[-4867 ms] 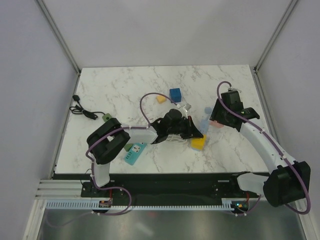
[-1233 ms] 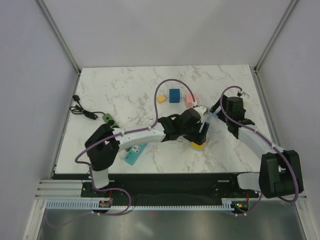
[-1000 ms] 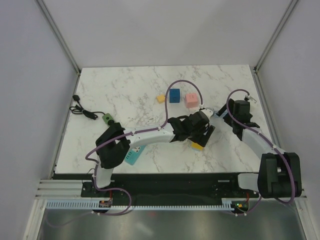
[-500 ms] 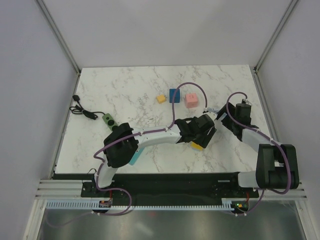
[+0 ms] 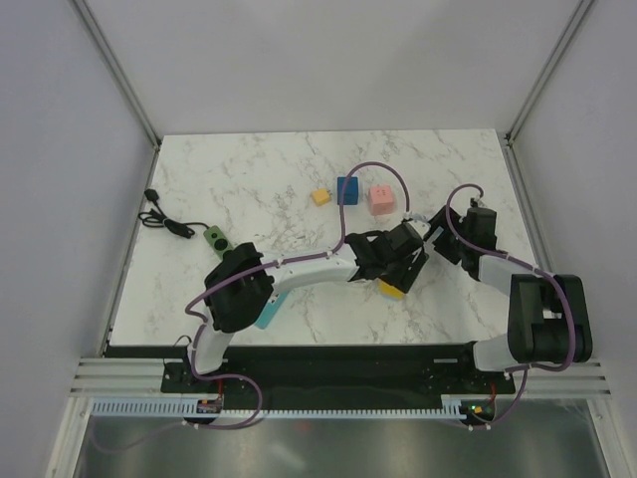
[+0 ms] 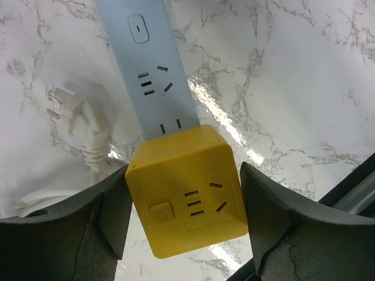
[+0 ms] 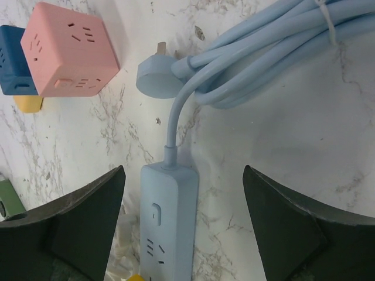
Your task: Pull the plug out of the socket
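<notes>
We see the yellow cube plug (image 6: 187,196) seated on the light blue power strip (image 6: 155,70), at the end of the strip farthest from its cable. In the left wrist view the strip's long axis runs from the upper left down to the cube. The cube's face with slots and a button is turned toward that camera. From above, the strip lies near the middle of the table (image 5: 249,189). It points from the cube at its near end up and to the right, toward the right arm.

The left end effector (image 6: 183,175) is closed onto the cube, one finger against each of two opposite sides. A white plug (image 6: 76,117) lies loose just beside the strip.

The right end effector (image 7: 183,170) is spread wide at the strip's cable end, with its fingers well clear of the strip on both sides and holding nothing. The coiled blue cable (image 7: 263,47) leaves that end, and a pink cube (image 7: 64,50) sits nearby.
</notes>
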`<action>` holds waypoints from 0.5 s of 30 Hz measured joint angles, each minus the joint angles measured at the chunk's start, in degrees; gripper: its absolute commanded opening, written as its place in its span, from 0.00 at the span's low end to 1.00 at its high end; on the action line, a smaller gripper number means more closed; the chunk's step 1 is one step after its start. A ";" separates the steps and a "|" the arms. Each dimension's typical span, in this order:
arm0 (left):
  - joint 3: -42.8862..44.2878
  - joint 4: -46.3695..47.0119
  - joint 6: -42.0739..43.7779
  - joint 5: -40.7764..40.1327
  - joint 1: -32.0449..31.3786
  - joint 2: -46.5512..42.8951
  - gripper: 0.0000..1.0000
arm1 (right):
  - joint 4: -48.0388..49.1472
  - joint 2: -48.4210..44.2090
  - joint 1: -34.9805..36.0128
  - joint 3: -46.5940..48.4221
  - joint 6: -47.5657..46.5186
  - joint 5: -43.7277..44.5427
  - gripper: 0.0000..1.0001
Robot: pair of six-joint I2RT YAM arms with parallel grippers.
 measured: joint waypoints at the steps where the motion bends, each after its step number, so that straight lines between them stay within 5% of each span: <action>1: -0.04 -0.02 0.00 0.39 0.28 -0.11 0.02 | 0.22 0.00 0.00 0.00 0.11 -0.37 0.89; 15: -6.43 4.26 0.00 12.15 7.67 -4.09 0.02 | 4.24 -1.73 0.00 -5.11 3.10 -6.38 0.89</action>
